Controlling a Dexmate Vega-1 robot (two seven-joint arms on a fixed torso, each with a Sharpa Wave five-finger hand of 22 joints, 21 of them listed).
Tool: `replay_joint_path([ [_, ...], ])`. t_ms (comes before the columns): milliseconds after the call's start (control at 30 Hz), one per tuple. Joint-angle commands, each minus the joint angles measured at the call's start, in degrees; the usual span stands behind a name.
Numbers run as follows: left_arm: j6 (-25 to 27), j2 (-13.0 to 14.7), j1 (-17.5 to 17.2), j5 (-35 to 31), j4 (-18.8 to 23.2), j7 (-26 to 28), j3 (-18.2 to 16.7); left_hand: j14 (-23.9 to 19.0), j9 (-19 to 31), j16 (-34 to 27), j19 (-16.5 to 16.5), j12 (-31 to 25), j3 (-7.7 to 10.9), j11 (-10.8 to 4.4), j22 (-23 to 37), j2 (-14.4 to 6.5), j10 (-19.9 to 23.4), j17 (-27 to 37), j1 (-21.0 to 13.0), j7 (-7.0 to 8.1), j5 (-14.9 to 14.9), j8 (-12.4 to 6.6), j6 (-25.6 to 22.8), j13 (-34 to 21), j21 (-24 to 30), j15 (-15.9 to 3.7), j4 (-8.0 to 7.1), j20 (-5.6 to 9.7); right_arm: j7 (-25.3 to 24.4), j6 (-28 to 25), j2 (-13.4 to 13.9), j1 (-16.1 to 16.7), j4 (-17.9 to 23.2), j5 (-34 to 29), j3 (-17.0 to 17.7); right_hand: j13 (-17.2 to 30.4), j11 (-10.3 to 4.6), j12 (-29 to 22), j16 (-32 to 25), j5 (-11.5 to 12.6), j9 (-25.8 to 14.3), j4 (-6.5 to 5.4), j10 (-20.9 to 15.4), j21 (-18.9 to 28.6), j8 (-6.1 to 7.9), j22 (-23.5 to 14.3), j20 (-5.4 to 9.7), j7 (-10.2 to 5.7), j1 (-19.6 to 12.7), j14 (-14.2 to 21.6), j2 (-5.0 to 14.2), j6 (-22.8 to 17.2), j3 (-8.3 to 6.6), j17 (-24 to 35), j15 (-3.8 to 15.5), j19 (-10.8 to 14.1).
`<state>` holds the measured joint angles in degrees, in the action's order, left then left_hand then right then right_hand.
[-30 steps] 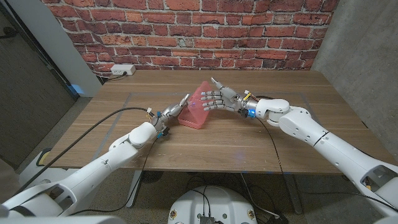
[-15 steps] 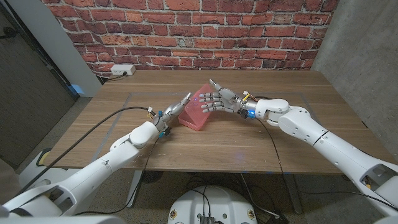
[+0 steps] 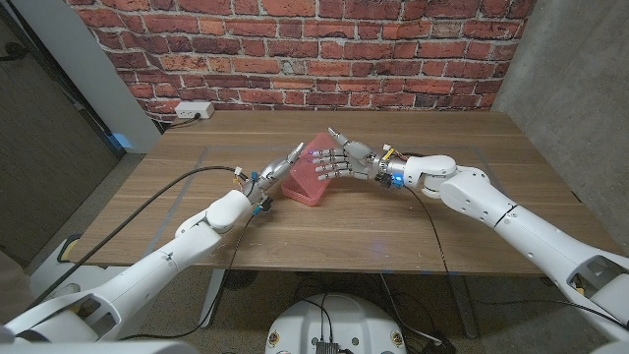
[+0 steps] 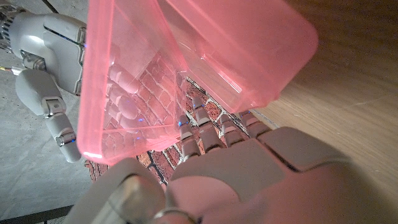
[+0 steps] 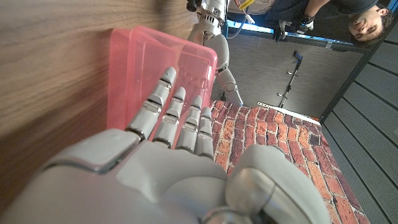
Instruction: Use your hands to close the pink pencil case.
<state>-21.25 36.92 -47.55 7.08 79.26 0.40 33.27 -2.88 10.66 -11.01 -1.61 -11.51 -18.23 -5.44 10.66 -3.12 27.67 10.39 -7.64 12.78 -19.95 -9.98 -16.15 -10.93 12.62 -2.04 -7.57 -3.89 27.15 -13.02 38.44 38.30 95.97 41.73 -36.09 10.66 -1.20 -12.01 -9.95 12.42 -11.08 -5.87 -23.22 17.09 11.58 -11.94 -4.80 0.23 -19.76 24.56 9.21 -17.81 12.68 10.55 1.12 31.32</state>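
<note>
Over on the far left edge of the wooden table (image 3: 197, 211) sits a white power strip (image 3: 194, 110), right up against the brick wall (image 3: 295, 49) and well clear of the action. Next comes the left hand (image 3: 275, 174), fingers reaching up against the left side of the pink pencil case (image 3: 307, 175), touching it rather than wrapped around it. The case stands at mid-table, its lid (image 4: 134, 87) tilted up and open (the left wrist view looks straight through the translucent plastic). On its other side the right hand (image 3: 344, 160) has its fingers spread and laid against the lid, pressing, holding nothing. A black cable (image 3: 432, 231) trails across the table by the right arm.
</note>
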Motion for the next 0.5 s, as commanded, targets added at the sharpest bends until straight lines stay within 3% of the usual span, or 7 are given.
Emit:
replay_joint_path([
  [33, 0.4, -0.2, -0.2, -0.9, 0.5, 0.6, 0.1, -0.1, 0.2, 0.0, 0.0, 0.0, -0.13, -0.33, 0.1, -0.4, 0.1, 0.1, -0.4, -0.23, -0.4, -0.34, 0.2, 0.1, 0.0, -4.18, 0.26, -0.09, 4.4, -0.5, 0.1, -2.2, -1.6, -1.0, -1.6, 0.1, -0.73, 0.6, -0.5, 0.4, -0.1, -0.72, 2.1, 0.0, -0.65, -0.7, -0.76, -0.56, 0.3, -0.3, 1.14, 1.9, -0.69, 0.5, 0.14, -0.8],
  [233, 0.9, 0.1, -0.7, -1.2, 1.3, 1.4, -0.2, -0.1, 0.2, 0.0, 0.1, -0.1, -0.08, -0.32, 0.1, -0.4, 0.2, 0.1, -0.6, -0.26, -0.4, -0.52, 0.1, 0.1, -0.1, -4.13, 0.35, -0.15, 6.4, -0.3, -0.1, -3.6, -2.5, -2.3, -2.6, 0.2, -1.42, 1.2, -0.9, 0.5, -0.1, -2.18, 5.1, 0.1, -1.19, -1.9, -1.39, -1.15, 1.7, -1.3, 1.57, 4.5, -1.83, 1.3, -1.41, -2.9],
  [267, 1.0, 0.2, -0.8, -1.2, 1.6, 1.6, -0.3, -0.1, 0.2, 0.0, 0.1, -0.1, -0.08, -0.35, 0.1, -0.4, 0.2, 0.1, -0.6, -0.26, -0.4, -0.54, 0.1, 0.1, -0.1, -4.17, 0.36, -0.18, 6.3, -0.4, 0.0, -3.6, -2.4, -2.5, -2.7, 0.2, -0.97, 1.8, -1.3, 0.6, -0.1, -2.73, 8.2, 0.7, -1.43, -2.6, -1.49, -1.66, 2.4, -1.3, 1.45, 6.5, -2.47, 1.8, -1.42, -2.9],
  [333, 1.2, 0.4, -1.1, -1.3, 1.9, 2.0, -0.5, -0.1, 0.2, 0.0, 0.2, -0.1, -0.07, -0.34, 0.1, -0.4, 0.3, 0.1, -0.7, -0.26, -0.5, -0.58, 0.1, 0.1, -0.1, -4.15, 0.38, -0.19, 7.0, -0.5, -0.2, -4.2, -2.8, -2.9, -3.0, 0.2, -1.67, 1.8, -1.9, 0.7, 0.0, -3.05, 10.2, 1.5, -1.37, -3.2, -1.06, -2.22, 2.9, -0.4, 1.4, 7.8, -3.08, 2.3, -0.62, -2.3],
  [500, 1.8, 0.9, -1.8, -1.5, 2.9, 2.9, -1.1, 0.0, 0.2, 0.0, 0.1, -0.2, -0.03, -0.48, 0.1, -0.5, 0.4, 0.1, -0.8, -0.31, -0.5, -0.73, -0.1, 0.1, -0.1, -4.13, 0.43, -0.14, 6.9, 0.1, -0.1, -4.7, -2.5, -4.4, -3.3, 0.2, -2.69, 1.4, -3.0, 0.9, 0.0, -3.39, 11.0, 2.5, -0.94, -4.2, -0.83, -3.28, 3.6, 1.7, 1.58, 7.9, -4.03, 3.2, 0.04, -2.1],
])
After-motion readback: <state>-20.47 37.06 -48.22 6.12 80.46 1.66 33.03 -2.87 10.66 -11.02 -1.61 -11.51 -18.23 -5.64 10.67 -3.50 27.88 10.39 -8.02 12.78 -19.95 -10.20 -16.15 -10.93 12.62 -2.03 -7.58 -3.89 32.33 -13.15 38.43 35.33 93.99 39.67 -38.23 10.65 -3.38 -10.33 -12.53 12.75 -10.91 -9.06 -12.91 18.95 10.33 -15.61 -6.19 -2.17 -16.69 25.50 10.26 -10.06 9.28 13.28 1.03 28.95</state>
